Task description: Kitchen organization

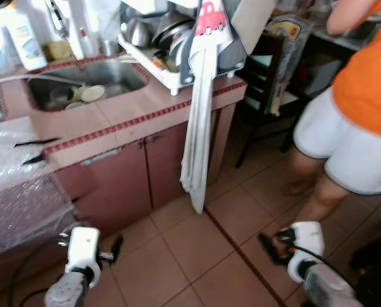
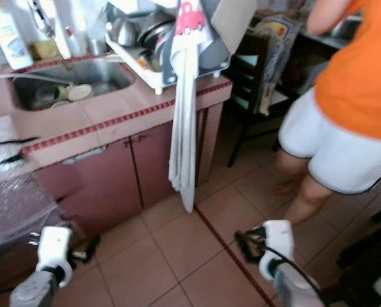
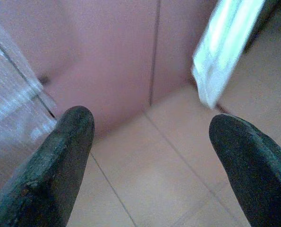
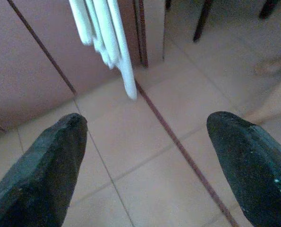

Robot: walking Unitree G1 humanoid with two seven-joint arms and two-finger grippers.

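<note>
Pink-tiled counter point(image 1: 145, 105) with a dark red tile trim across the upper half of the head views, reddish-brown cabinet doors point(image 1: 123, 179) underneath. Steel sink point(image 1: 88, 80) sunk into it at about 11 o'clock, a few dishes point(image 1: 91, 93) sitting inside, tap point(image 1: 59, 25) above and a white bottle point(image 1: 24, 41) behind. White dish rack point(image 1: 177, 45) at 12 o'clock, right next to the sink, packed with pots and plates. Long white towel point(image 1: 200, 128) with a red car print draped off the rack, hanging down past the cabinet front, lower end clear of the floor. Bubble wrap point(image 1: 20, 198) spilling over the counter edge at 9 o'clock, something dark and thin point(image 1: 33, 142) lying on top, too blurry to name.

Beige tiled floor point(image 1: 196, 256) with a dark strip running diagonally. Person in an orange top and white shorts point(image 1: 347, 147) standing at 3 o'clock, turned toward another counter; dark chair point(image 1: 267, 83) between them and the cabinet.

Left gripper point(image 3: 149, 156) hanging low at 7 o'clock, fingers point(image 3: 60, 161) spread wide, nothing between them, aimed at the cabinet doors and the towel's end. Right gripper point(image 4: 147, 161) low at 5 o'clock, also spread wide and holding nothing, over bare floor, towel's end beyond the fingertips.
</note>
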